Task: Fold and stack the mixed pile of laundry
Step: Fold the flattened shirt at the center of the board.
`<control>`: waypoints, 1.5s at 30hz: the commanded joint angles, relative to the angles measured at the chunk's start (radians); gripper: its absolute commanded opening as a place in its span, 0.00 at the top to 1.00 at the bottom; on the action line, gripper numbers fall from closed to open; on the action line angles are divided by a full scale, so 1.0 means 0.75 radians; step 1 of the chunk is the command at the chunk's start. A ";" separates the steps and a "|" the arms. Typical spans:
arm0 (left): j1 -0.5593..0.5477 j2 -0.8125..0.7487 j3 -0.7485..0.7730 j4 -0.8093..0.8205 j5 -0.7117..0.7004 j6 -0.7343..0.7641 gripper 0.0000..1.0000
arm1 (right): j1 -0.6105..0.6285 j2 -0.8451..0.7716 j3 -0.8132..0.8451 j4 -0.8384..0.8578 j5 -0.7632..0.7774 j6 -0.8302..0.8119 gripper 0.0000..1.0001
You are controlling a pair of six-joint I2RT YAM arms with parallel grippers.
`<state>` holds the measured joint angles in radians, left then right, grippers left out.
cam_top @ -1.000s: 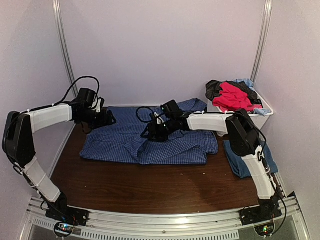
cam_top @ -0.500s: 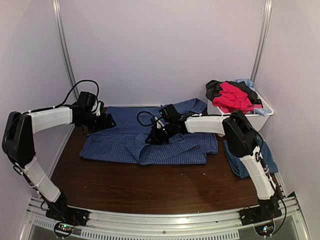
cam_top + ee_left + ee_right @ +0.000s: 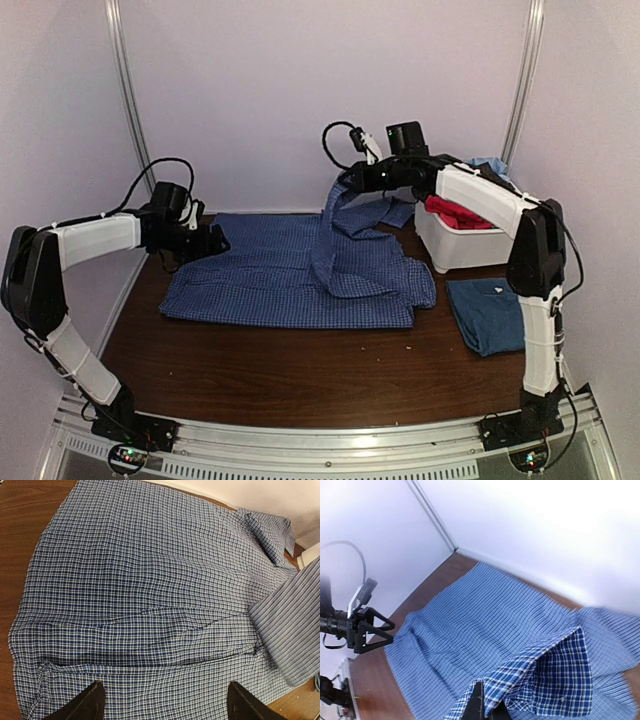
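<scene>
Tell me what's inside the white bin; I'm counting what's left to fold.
Red clothing shows above the bin rim, light-blue cloth behind it. The right arm covers the rest; deeper layers are hidden.

Right pincer is up off the bench and back toward the bin; it was low on the check shirt. It's clamped on the shirt's edge, pulling one flap into the air. Forearm now crosses the bin, so the dark-blue T-shirt is uncovered.

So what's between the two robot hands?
The checked shirt fills the stretch between the left gripper and the right gripper, which pinches one part up. The top view shows it best.
</scene>
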<state>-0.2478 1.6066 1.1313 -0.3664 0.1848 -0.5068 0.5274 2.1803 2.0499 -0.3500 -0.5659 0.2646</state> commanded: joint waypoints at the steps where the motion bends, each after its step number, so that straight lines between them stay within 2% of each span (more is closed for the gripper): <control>1: 0.009 -0.039 -0.014 0.063 0.032 0.021 0.13 | -0.050 -0.081 0.035 -0.140 0.212 -0.476 1.00; 7: 0.011 -0.046 -0.006 0.062 0.031 0.032 0.03 | -0.051 -0.064 0.034 -0.057 0.494 -0.764 1.00; 14: 0.022 -0.060 -0.025 0.043 0.006 0.037 0.02 | -0.051 -0.043 -0.011 0.126 0.675 -1.060 1.00; 20: 0.028 -0.051 -0.047 0.078 0.036 0.034 0.02 | -0.040 -0.027 -0.007 0.376 0.627 -1.151 1.00; 24: 0.002 -0.058 -0.134 0.262 0.114 0.001 0.02 | 0.003 0.045 0.055 0.462 0.628 -1.218 1.00; 30: -0.064 -0.077 -0.301 0.594 0.139 -0.066 0.14 | 0.056 0.128 0.102 0.564 0.641 -1.323 0.99; 32: -0.072 -0.047 -0.334 0.717 0.214 -0.126 0.22 | 0.075 0.150 0.108 0.563 0.672 -1.370 0.98; 34: -0.129 0.003 -0.374 0.934 0.274 -0.199 0.31 | 0.089 0.167 0.116 0.567 0.700 -1.404 0.98; 36: -0.202 0.084 -0.366 1.052 0.301 -0.237 0.39 | 0.097 0.181 0.130 0.562 0.706 -1.410 0.98; 41: -0.278 0.317 -0.244 1.215 0.360 -0.366 0.60 | 0.109 0.183 0.142 0.550 0.737 -1.407 0.98; 45: -0.257 0.315 -0.227 1.153 0.280 -0.400 0.60 | 0.152 0.158 0.160 0.431 0.802 -1.389 0.98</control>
<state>-0.4717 1.8584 0.9276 0.4168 0.4160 -0.7429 0.6147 2.3230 2.1212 0.0238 -0.0395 -0.7834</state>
